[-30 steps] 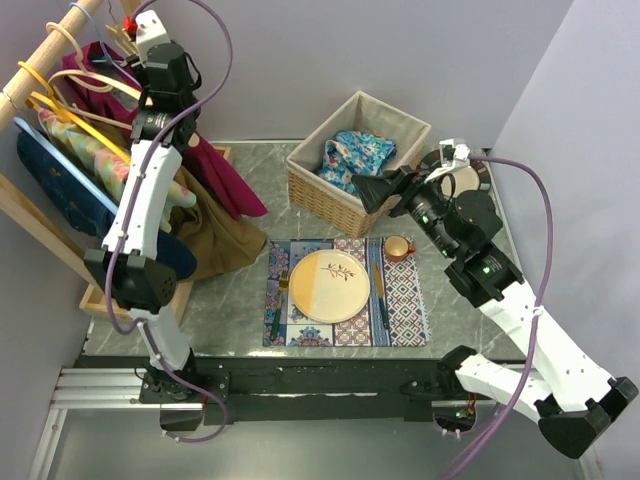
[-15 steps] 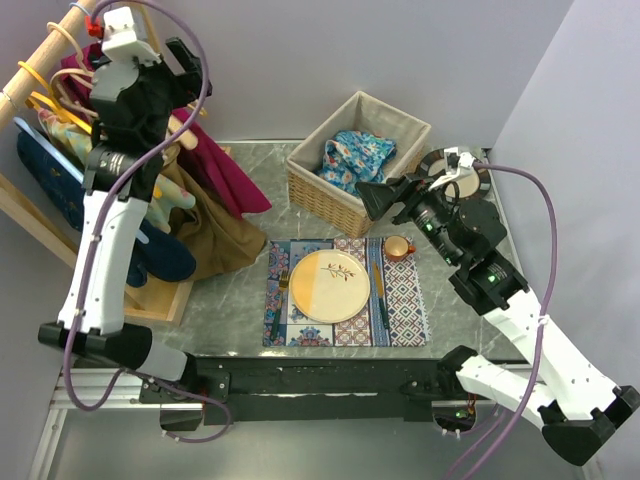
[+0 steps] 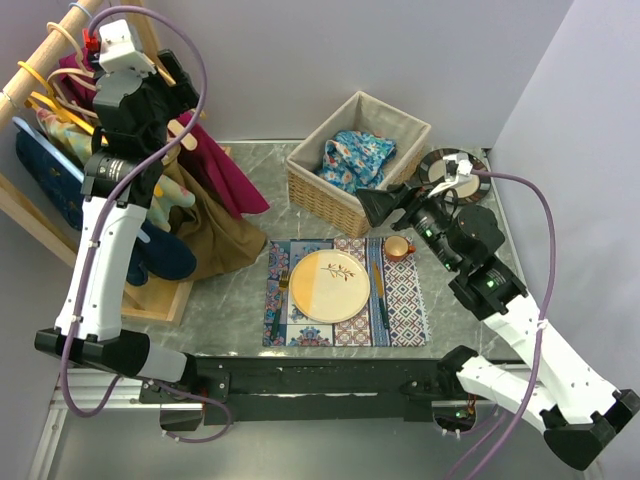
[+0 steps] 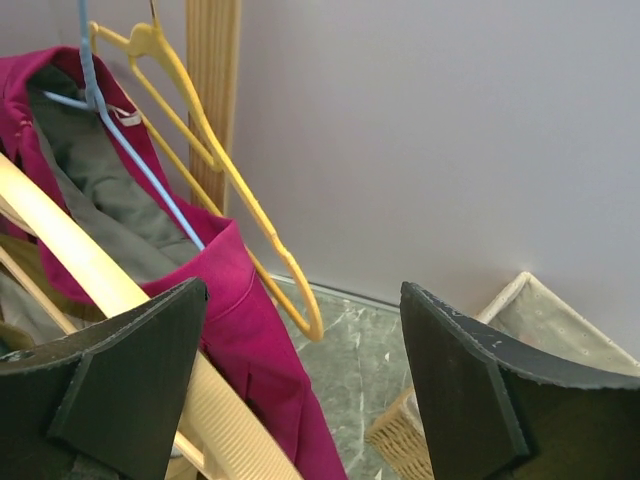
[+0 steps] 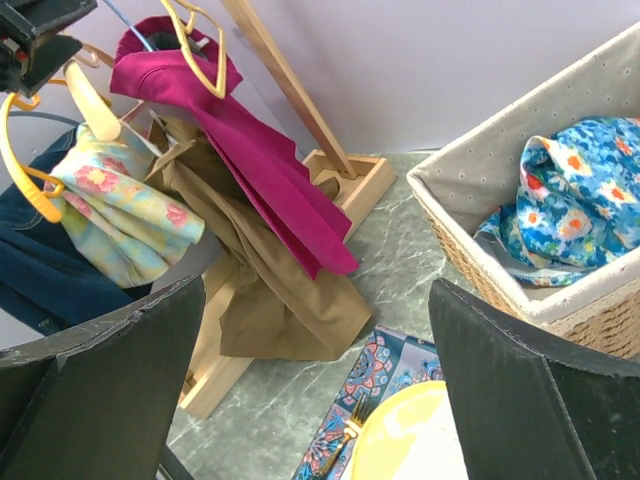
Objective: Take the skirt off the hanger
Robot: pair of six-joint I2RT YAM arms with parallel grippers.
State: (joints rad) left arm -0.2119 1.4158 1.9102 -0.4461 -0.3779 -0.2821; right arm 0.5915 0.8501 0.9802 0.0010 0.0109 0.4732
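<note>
The left arm [image 3: 100, 250] stood raised at the far left, forearm steep and wrist bent over, with the left gripper [image 4: 302, 300] jaws spread wide. The right arm [image 3: 520, 320] reached from the near right toward centre, the right gripper [image 5: 318, 290] jaws fully apart, holding nothing.

This is a robot lab dressed up as a home corner. A left arm [image 3: 100, 250] and a right arm [image 3: 520, 320] trailing cables [image 3: 548, 240] are bolted to a metal rail [image 3: 100, 385] at the edge of a marble-look table [image 3: 455, 320], boxed in by plain lilac walls [image 3: 400, 50]. The household props are a wooden rack [image 5: 295, 90] of clothes [image 5: 250, 150] on hangers [image 4: 235, 184], a basket [image 3: 320, 190] of cloth, and a placemat [image 3: 405, 305] with a plate [image 3: 328, 286] and cup [image 3: 398, 247].
</note>
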